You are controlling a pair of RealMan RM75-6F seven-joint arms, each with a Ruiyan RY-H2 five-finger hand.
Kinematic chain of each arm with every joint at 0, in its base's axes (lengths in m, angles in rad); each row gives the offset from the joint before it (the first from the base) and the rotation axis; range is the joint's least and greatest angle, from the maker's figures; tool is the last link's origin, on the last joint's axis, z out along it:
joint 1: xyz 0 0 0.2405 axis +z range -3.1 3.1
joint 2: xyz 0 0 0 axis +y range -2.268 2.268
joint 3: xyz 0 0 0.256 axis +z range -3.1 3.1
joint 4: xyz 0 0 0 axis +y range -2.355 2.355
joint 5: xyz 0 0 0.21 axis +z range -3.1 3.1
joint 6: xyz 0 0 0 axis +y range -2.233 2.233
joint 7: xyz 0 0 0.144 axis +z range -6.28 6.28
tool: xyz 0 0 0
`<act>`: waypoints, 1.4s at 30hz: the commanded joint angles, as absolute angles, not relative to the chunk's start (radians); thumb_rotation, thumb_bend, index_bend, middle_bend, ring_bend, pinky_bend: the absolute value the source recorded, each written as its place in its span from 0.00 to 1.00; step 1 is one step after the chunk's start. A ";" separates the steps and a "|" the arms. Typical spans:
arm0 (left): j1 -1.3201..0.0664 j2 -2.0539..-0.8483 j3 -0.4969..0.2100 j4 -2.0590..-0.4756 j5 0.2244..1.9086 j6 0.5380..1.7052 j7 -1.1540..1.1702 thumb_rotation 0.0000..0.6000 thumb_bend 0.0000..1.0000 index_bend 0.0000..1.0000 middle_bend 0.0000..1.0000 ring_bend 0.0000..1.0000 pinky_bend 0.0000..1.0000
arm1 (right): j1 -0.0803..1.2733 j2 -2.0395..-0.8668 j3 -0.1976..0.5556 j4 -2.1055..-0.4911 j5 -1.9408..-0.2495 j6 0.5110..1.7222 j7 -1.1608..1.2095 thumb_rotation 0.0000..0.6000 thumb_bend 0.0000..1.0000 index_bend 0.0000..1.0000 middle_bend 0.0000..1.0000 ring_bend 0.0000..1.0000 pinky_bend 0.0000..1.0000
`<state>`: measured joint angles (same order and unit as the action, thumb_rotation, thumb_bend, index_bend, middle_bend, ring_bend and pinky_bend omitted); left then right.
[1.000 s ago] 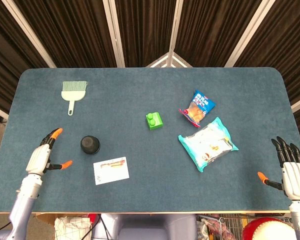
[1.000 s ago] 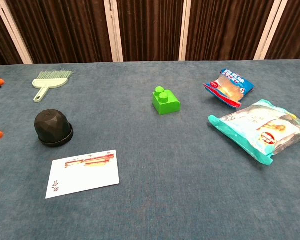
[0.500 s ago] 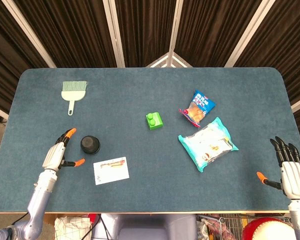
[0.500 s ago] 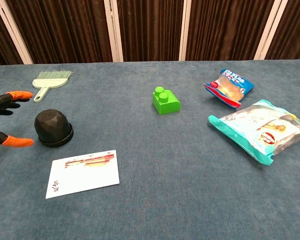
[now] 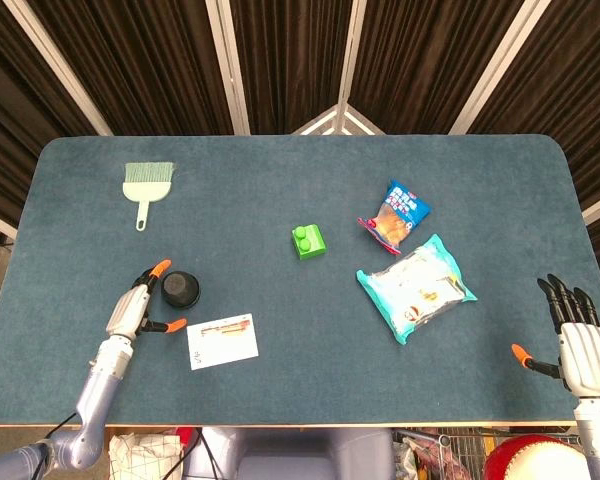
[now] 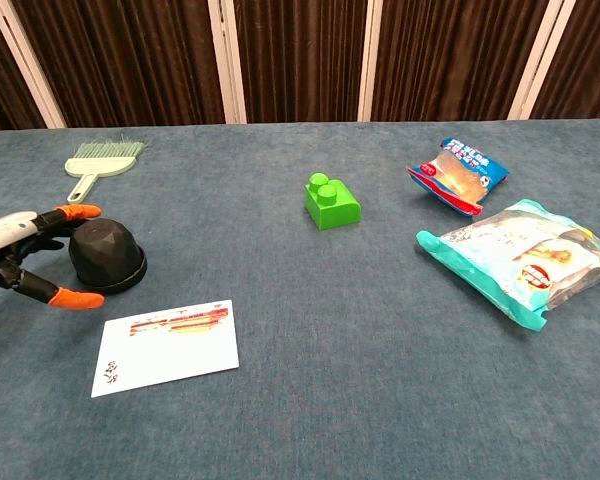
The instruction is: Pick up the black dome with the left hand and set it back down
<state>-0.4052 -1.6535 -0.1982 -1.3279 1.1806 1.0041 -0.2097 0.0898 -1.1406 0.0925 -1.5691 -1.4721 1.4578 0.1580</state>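
Observation:
The black dome [image 5: 180, 289] [image 6: 107, 255] sits on the blue table [image 5: 280, 190], left of centre midway between front and back. My left hand [image 5: 138, 309] [image 6: 32, 259] is right beside the dome on its left, fingers spread around its side with orange fingertips [image 6: 80, 212] above and below it. It holds nothing, and I cannot tell whether it touches the dome. My right hand [image 5: 578, 345] hovers open at the front right corner, far from the dome.
A white card [image 5: 222, 341] lies just in front of the dome. A green dustpan brush [image 5: 144, 187] is at the back left, a green brick [image 5: 308, 241] mid-table, and two snack bags [image 5: 416, 288] [image 5: 395, 216] on the right.
My left hand has moved rightward up to the dome, its fingers now flanking it. The dome has not moved. The right hand has barely shifted.

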 commanded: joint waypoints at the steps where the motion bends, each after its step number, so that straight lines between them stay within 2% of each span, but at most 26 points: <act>1: -0.414 -1.667 -0.197 -1.310 1.184 0.995 -0.221 1.00 0.23 0.06 0.08 0.00 0.00 | 0.092 -1.143 0.094 -1.568 -1.469 1.454 0.157 1.00 0.21 0.00 0.01 0.11 0.01; 15: -0.435 -1.713 -0.200 -1.252 1.197 0.980 -0.278 1.00 0.35 0.06 0.14 0.00 0.00 | 0.096 -1.150 0.091 -1.563 -1.460 1.441 0.146 1.00 0.21 0.00 0.01 0.11 0.01; 29: -0.444 -1.728 -0.197 -1.214 1.194 0.962 -0.294 1.00 0.35 0.06 0.13 0.00 0.00 | 0.103 -1.161 0.091 -1.569 -1.453 1.427 0.123 1.00 0.21 0.00 0.01 0.11 0.01; 42: -0.443 -1.726 -0.202 -1.228 1.172 0.974 -0.253 1.00 0.54 0.06 0.36 0.00 0.00 | 0.105 -1.157 0.089 -1.565 -1.449 1.418 0.135 1.00 0.21 0.00 0.01 0.11 0.01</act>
